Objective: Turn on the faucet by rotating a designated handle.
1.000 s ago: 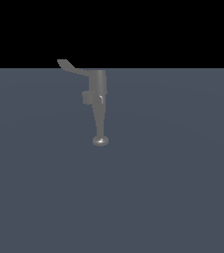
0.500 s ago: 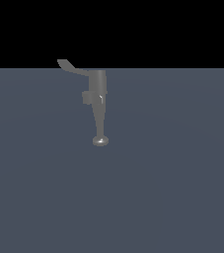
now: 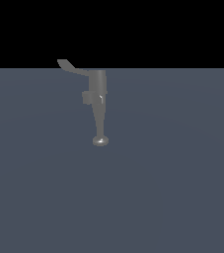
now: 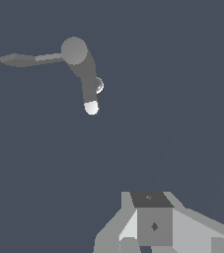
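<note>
Item: my gripper [image 4: 153,232] (finger state indiscernible), poised above, well apart from the faucet [image 3: 98,106]; handle [image 3: 71,68] untouched, projecting sideways from its top.

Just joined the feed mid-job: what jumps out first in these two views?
The lone grey faucet stands on the flat slate-blue floor, a little toward the exterior view's left of centre. Its thin handle sticks out from the top toward the exterior view's left. The gripper appears only in the wrist view, well clear of the faucet; whether its jaws are open cannot be told.
</note>
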You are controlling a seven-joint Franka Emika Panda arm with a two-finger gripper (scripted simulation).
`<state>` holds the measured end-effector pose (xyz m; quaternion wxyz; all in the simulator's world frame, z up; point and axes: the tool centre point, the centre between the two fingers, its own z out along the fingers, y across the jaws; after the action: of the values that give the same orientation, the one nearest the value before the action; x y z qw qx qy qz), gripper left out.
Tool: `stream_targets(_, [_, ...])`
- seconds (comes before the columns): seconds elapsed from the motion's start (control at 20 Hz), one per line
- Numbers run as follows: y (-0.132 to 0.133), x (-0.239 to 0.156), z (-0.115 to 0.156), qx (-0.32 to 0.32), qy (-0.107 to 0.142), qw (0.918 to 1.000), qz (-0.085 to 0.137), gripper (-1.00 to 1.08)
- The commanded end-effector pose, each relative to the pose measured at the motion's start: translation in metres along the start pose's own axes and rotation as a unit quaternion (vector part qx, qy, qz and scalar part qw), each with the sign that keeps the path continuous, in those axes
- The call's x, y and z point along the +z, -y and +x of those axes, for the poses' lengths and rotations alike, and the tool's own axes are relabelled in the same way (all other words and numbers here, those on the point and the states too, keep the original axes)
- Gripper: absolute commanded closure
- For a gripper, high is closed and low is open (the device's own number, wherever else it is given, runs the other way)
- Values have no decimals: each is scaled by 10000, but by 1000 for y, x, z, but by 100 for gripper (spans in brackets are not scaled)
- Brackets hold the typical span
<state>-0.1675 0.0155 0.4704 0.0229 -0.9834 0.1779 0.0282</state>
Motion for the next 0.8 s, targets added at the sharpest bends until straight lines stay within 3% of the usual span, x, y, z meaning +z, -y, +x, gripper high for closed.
stream_targets(0.0, [9, 3, 12, 306, 52, 9995, 81, 108])
stream_targets(0.4, [37, 18, 51, 1303, 213, 9910, 238, 108])
stream_targets(0.75, [62, 36, 84, 2194, 318, 9747, 283, 108])
